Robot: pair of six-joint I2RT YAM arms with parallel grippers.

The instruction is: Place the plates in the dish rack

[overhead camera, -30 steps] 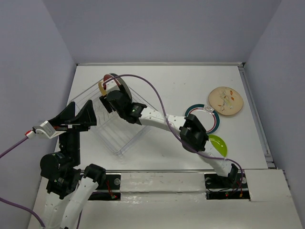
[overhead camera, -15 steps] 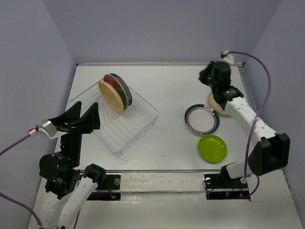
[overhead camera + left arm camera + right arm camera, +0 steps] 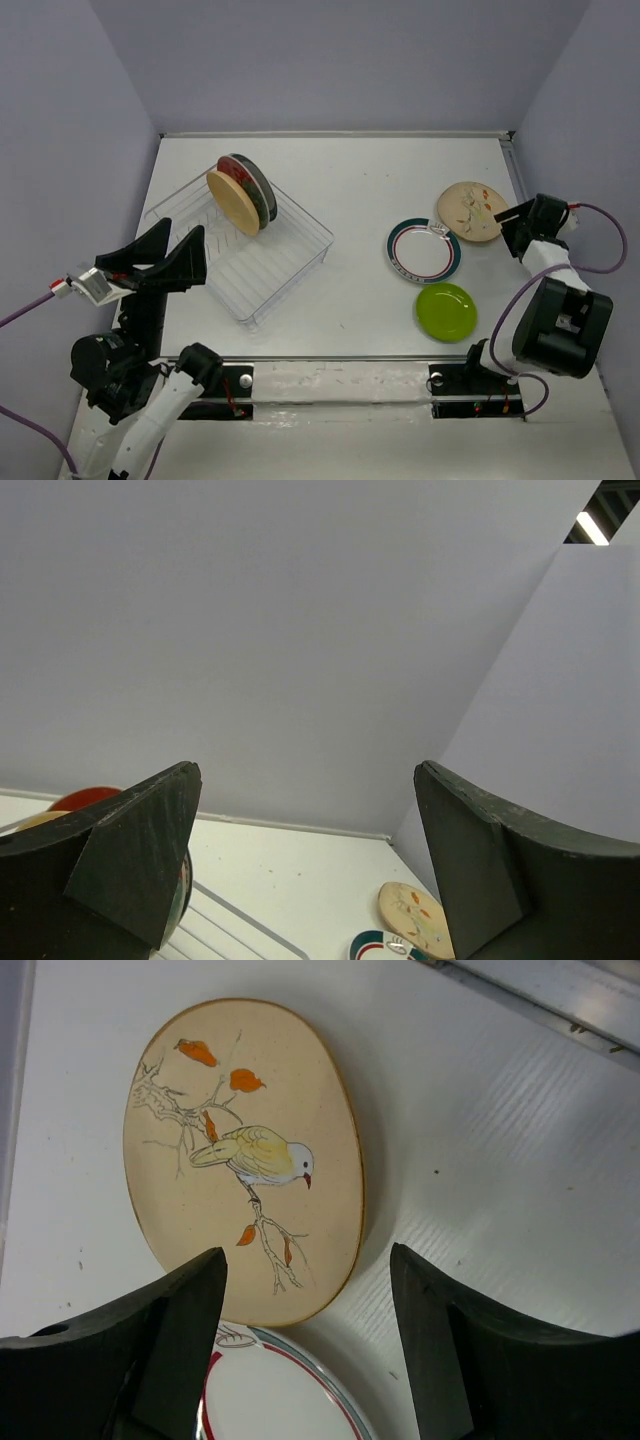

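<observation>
We caught R gripper (image 3: 518, 228), jaws apart and empty, facing the beige bird plate (image 3: 470, 208) lying flat just ahead; L gripper (image 3: 178, 255), likewise spread, hung far off by the dish rack (image 3: 285, 265).

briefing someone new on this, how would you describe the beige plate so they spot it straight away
Look at the right side of the white table. Three plates lie flat there; the beige plate is the farthest back, just behind the teal-rimmed plate. It alone carries a painted bird on a branch with orange leaves.
</observation>
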